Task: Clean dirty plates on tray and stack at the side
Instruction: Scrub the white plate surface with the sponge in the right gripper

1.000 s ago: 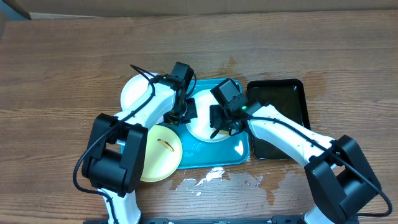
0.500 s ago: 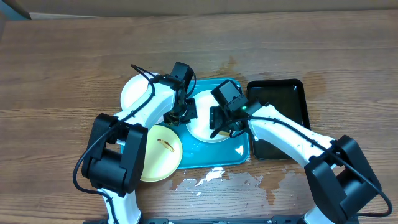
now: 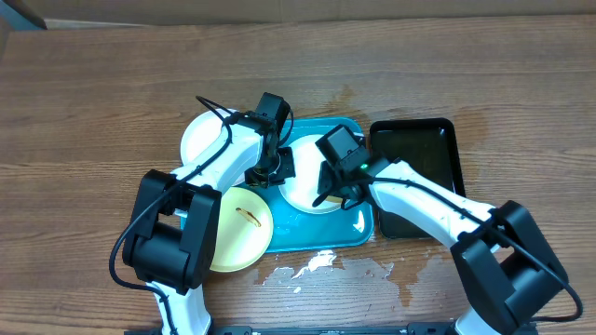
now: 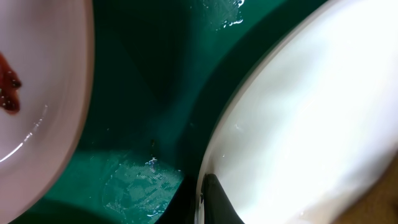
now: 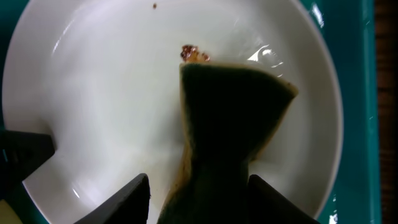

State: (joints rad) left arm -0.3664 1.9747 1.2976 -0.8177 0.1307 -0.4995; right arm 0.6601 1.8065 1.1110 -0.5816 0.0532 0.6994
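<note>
1. Right gripper [image 5: 199, 199] is seen closing around a dark sponge [image 5: 233, 112] at its waist; the sponge is laid against the white plate [image 5: 112, 93], with a brown crumb [image 5: 194, 53] just beyond its leading edge.
2. Left gripper [image 3: 273, 169] is closed on that plate's left rim, so the plate is judged to be steadied for wiping; the plate is set inside the turquoise tray [image 3: 321, 234].
3. Wiping of this plate is judged under way but not finished; the crumb and a small speck near it have not been covered by the sponge.
4. The yellow plate [image 3: 244, 237] is found at the tray's left edge, mostly over the tray; a brown smear [image 3: 247, 215] is shown at its centre, so it is judged uncleaned.
5. A second white plate [image 3: 200, 138] is placed in the tray's upper-left corner; its middle is hidden by the left arm, so whether it has been cleaned cannot be told.
6. No stack is seen at the side; at most one plate of three is judged done, and the stacking is left entirely; no plate is borne by the black tray [image 3: 424, 158] on the right.
</note>
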